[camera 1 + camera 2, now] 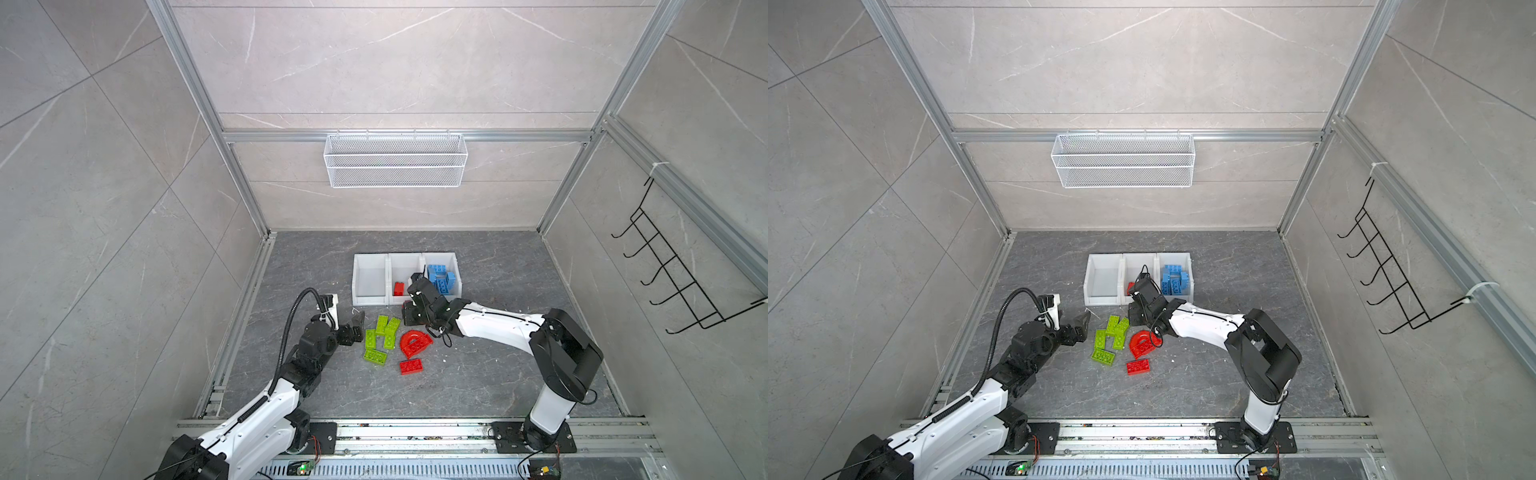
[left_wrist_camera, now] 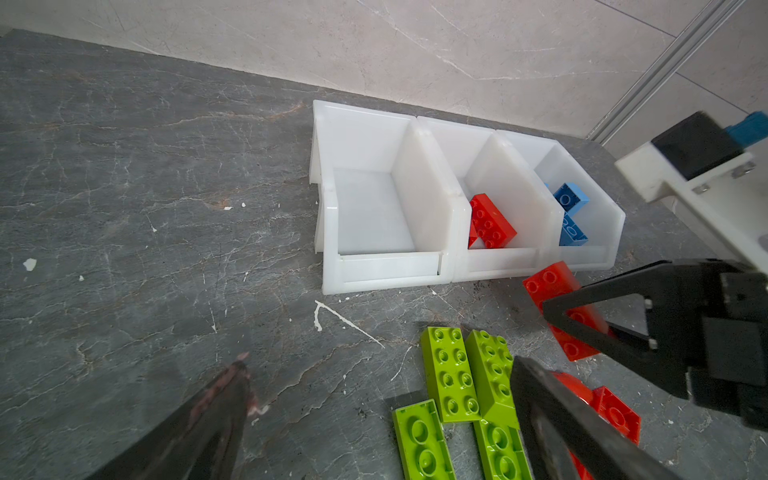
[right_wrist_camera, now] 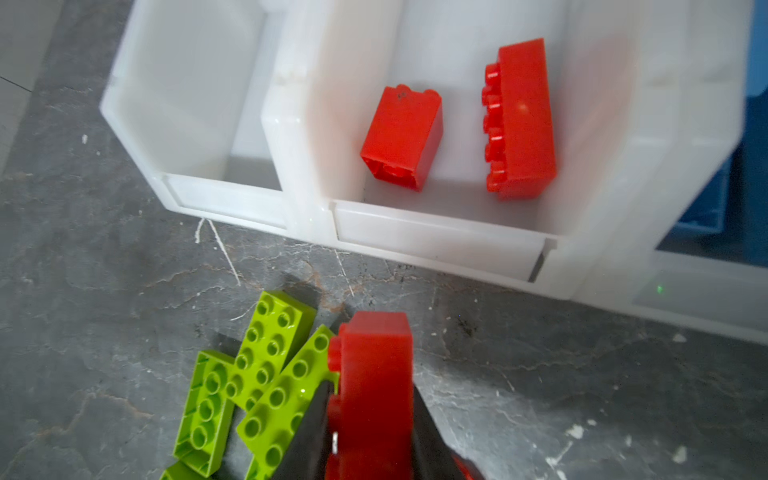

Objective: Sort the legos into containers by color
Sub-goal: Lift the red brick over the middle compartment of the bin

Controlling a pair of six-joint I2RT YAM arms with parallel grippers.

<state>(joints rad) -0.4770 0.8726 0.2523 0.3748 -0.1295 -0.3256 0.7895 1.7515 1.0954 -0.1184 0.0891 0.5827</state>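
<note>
1. Right tool [image 3: 370, 397] clenches a red lego brick [image 3: 374, 353] just before the middle white bin [image 3: 436, 241].
2. Left tool [image 1: 356, 326] stands released beside the green bricks [image 1: 380, 338].
3. Dark marbled surface [image 1: 478, 374], flecked white; pale tiled walls [image 1: 395, 62], a wire basket [image 1: 395, 166] on the back one.

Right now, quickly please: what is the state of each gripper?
Left gripper: open, holding nothing.
Right gripper: closed on a red brick.
</note>
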